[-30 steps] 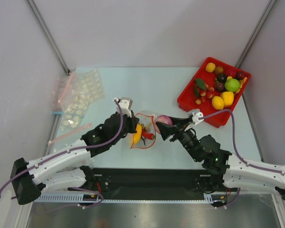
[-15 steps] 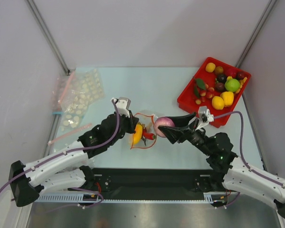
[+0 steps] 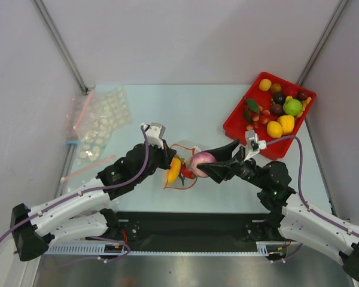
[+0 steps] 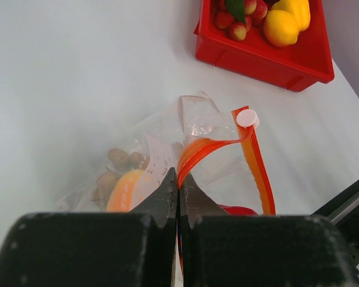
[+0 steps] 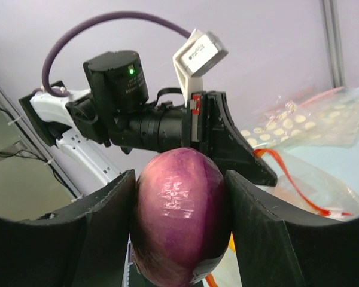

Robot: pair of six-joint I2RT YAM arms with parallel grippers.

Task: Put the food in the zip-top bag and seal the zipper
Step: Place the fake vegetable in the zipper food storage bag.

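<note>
The clear zip-top bag [image 3: 185, 149] lies at mid-table with its mouth held up. My left gripper [image 3: 169, 160] is shut on the red-orange zipper [image 4: 206, 147], which it pinches near one end, and the strip curves away to a white tab. Food inside the bag includes an orange piece [image 3: 173, 170], a red chili [image 3: 186, 173] and brown nut clusters [image 4: 110, 167]. My right gripper [image 3: 202, 162] is shut on a purple onion [image 5: 179, 215] and holds it right at the bag's open mouth, facing the left gripper.
A red tray [image 3: 239, 128] at the back right holds several more toy fruits [image 3: 284, 110]. Clear dotted bags with pink and blue strips [image 3: 99, 122] lie at the back left. Metal frame posts rise at both rear corners.
The right gripper has carried the purple onion leftward and slightly toward me, up to the bag's mouth. The left gripper has kept its hold on the zipper, barely moving.
</note>
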